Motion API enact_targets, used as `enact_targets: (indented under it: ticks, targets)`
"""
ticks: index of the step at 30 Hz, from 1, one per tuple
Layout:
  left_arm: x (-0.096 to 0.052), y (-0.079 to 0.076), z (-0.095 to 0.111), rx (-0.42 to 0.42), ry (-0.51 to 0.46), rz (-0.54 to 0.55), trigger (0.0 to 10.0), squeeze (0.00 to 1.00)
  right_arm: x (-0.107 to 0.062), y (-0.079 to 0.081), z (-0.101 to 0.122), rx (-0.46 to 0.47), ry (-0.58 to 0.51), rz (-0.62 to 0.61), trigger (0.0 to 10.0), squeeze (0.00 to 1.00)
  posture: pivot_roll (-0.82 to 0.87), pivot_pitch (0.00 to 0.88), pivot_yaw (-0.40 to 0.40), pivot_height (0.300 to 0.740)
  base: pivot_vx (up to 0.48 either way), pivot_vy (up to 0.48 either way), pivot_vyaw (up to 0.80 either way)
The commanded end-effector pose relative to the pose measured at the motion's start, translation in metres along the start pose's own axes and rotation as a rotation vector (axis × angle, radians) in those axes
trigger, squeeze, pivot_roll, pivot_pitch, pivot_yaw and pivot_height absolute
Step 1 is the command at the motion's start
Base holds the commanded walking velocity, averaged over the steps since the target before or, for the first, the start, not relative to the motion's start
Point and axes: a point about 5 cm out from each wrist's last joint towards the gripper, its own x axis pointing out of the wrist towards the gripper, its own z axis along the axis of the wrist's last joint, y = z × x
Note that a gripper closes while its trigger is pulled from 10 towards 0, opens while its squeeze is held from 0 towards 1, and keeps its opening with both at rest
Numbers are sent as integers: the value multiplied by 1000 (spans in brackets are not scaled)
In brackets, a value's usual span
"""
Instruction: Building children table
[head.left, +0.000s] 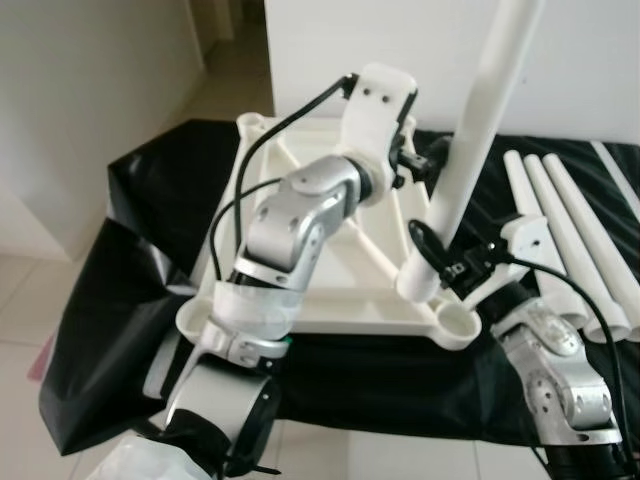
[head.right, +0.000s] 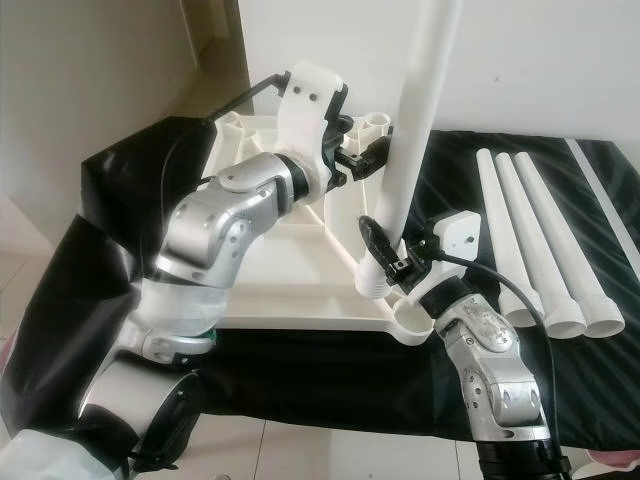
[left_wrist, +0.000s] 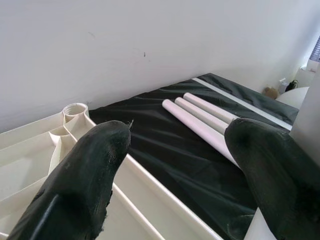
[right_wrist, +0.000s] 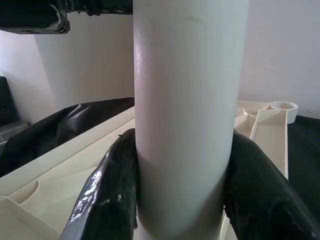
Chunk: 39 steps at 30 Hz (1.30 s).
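Table leg held upright over the inverted tabletop.
The cream tabletop (head.left: 330, 270) lay upside down on black sheeting (head.right: 90, 260), its near right corner socket (head.left: 458, 325) uncovered. The left gripper (head.right: 372, 155), jaws spread wide and empty, reached beside the table leg (head.right: 410, 140). The right gripper (head.right: 385, 258) clamped that leg's lower end. Three spare legs (head.right: 530, 250) lay rightward.

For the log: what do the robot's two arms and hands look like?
Both arms are silver metal segments with white plastic covers at the wrists and black cables looped along them. The left hand and the right hand each have two long black fingers, rounded and slightly glossy.
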Motion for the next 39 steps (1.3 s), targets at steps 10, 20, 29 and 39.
enact_targets:
  ticks: [10, 20, 29, 39]
  targets:
    - [1, -26, 11, 24, -43, -116, 10000, 0, 8, 1, -12, -4, 42, 6, 10000, 0, -33, 22, 3, 740, 0, 0, 0]
    - [-2, -11, 6, 11, -32, -50, 10000, 0, 8, -9, -5, -25, -13, -64, 10000, 0, -41, 13, 3, 740, 0, 0, 0]
    - [-16, 9, -15, -9, 37, 15, 10000, 0, 4, -40, 18, -40, -156, -276, 10000, 0, -43, 22, 3, 740, 0, 0, 0]
    - [-50, -10, -74, 16, 223, -212, 10000, 0, 1, -59, 33, -85, -219, -384, 10000, 0, -24, 33, -5, 740, 0, 0, 0]
